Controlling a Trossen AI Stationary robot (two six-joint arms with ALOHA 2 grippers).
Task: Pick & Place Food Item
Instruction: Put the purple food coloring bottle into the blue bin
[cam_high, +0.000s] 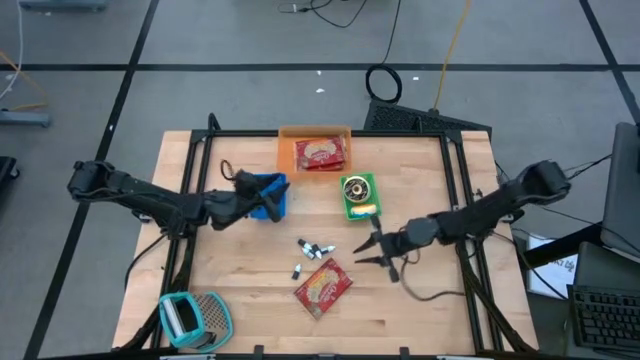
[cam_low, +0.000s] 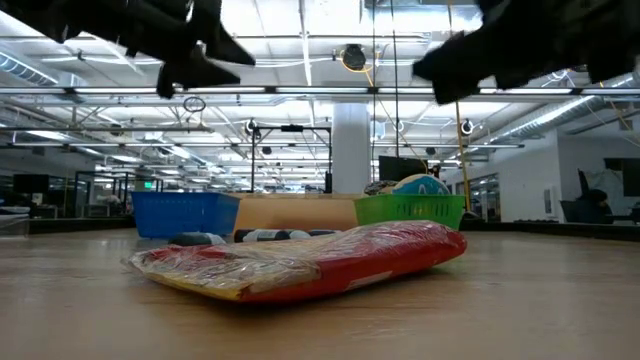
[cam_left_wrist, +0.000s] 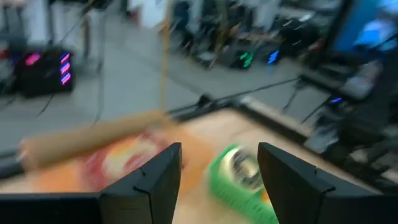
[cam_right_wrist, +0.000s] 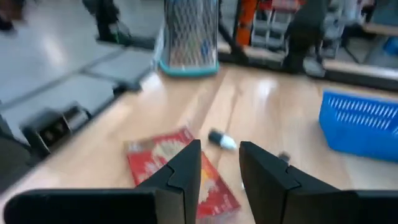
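Hovering over the wooden bench, both arms are working well above its surface. The left hand is sitting over the blue basket, its fingers spread apart with nothing between them, as its own wrist view shows. The right hand is hanging just beside the loose red snack packet, which is lying flat in the middle of the bench toward the near edge; its fingers are standing slightly apart and gripping nothing, and in its wrist view the packet is showing just ahead of them.

Judging by how things lie, part of the job is looking done: two red snack packets are already resting in the orange tray at the far side, and a round cream-rimmed item and a separate, partly yellow one are sitting in the green basket. What seems left is the loose packet, which the right hand is probably lining up to take, plus perhaps the small items nearby.

Counting: three red snack packets, two trayed and one loose; one blue basket, one green basket, one orange tray; one teal mesh container lying at the near left corner; and about four small dark-and-white pieces scattered between the baskets and the loose packet, too small to identify.
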